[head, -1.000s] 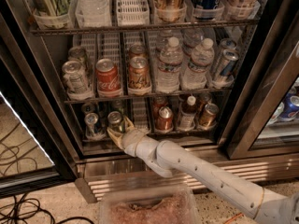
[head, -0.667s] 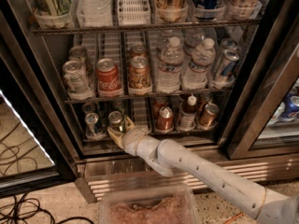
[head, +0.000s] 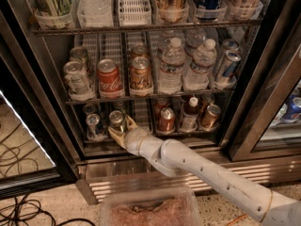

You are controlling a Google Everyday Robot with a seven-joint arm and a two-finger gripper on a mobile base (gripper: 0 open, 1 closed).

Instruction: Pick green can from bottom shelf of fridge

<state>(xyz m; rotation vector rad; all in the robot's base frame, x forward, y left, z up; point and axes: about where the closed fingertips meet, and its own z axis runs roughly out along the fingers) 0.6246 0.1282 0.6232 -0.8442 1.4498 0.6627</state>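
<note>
Camera view caught gripper at green can in fridge

The gripper sat against the green can on the bottom shelf, left of centre, beside a blue-and-silver can. Whether it had closed on the can could not be told.

Gripper at green can, bottom shelf.
</note>
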